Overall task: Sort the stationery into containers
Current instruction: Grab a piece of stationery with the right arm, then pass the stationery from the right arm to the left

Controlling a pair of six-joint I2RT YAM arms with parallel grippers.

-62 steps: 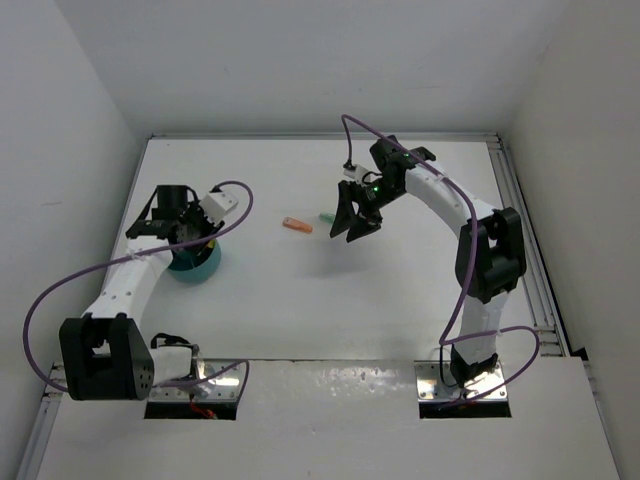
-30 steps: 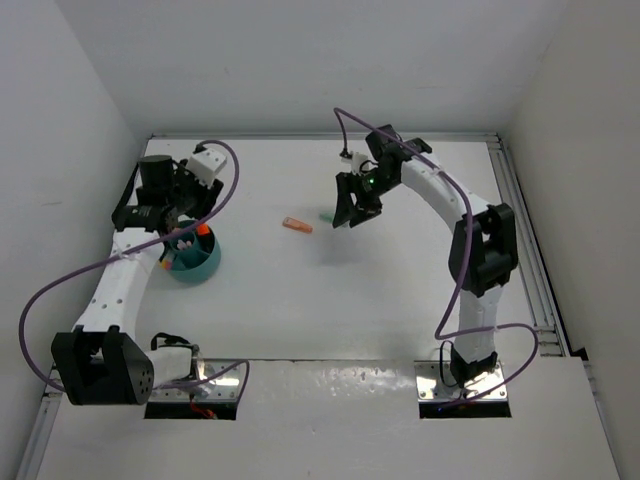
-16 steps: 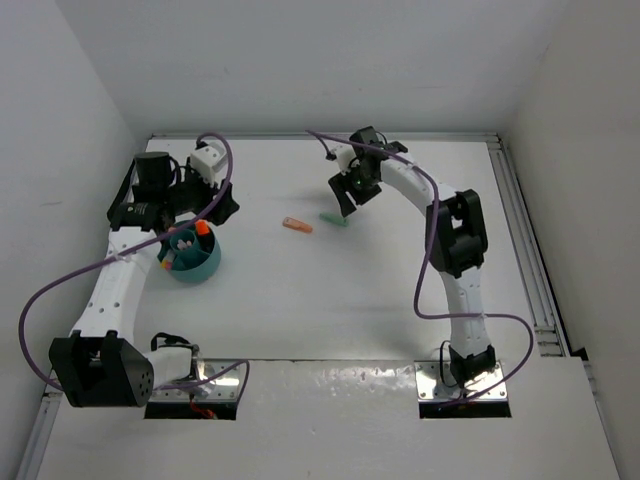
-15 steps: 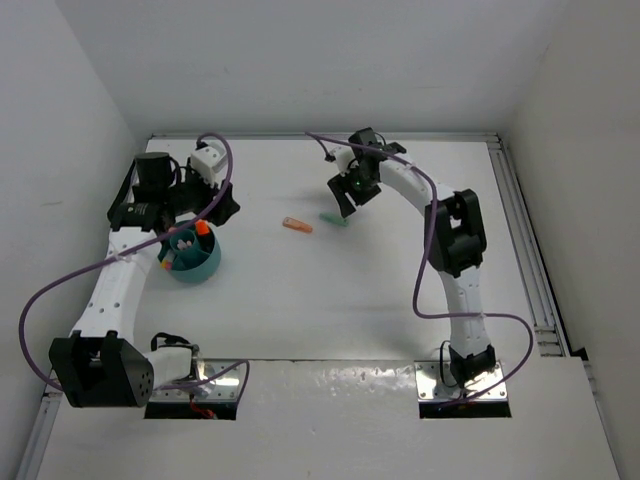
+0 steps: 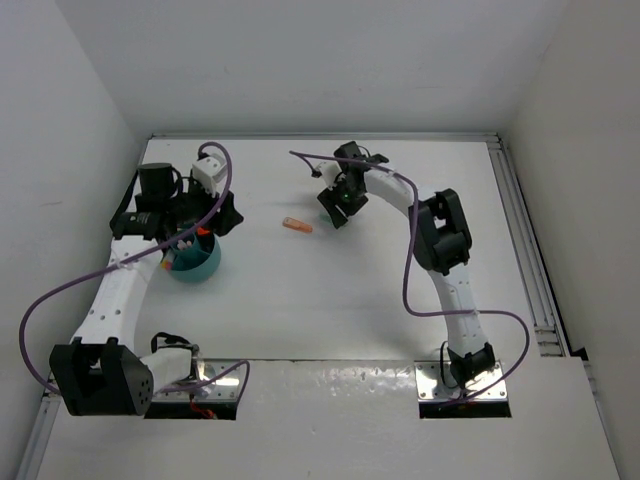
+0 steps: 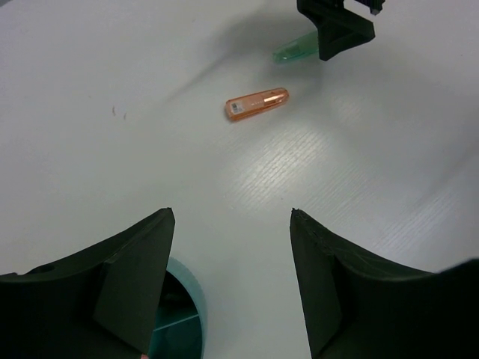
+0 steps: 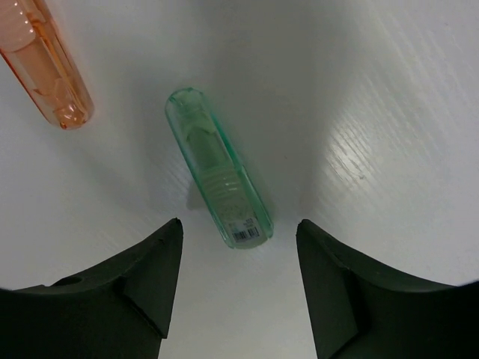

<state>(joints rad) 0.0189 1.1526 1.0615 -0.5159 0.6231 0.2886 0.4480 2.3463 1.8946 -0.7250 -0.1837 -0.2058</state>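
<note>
Mint highlighter (image 7: 218, 178) lies flat on the table (image 7: 389, 112), its near end between the wide-open, empty jaws of the right gripper (image 7: 237, 223); the left gripper (image 6: 232, 217) gapes empty above the teal bowl (image 6: 196, 299).

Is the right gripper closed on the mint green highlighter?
No, the right gripper stands open, with the mint green highlighter lying untouched between its fingers.

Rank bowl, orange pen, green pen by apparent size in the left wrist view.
1. bowl: largest, though only a slice is in frame and it sits closest to the camera.
2. orange pen: fully visible.
3. green pen: looks smallest, but the right gripper covers part of it, so its rank against the orange pen is unsure.
</note>
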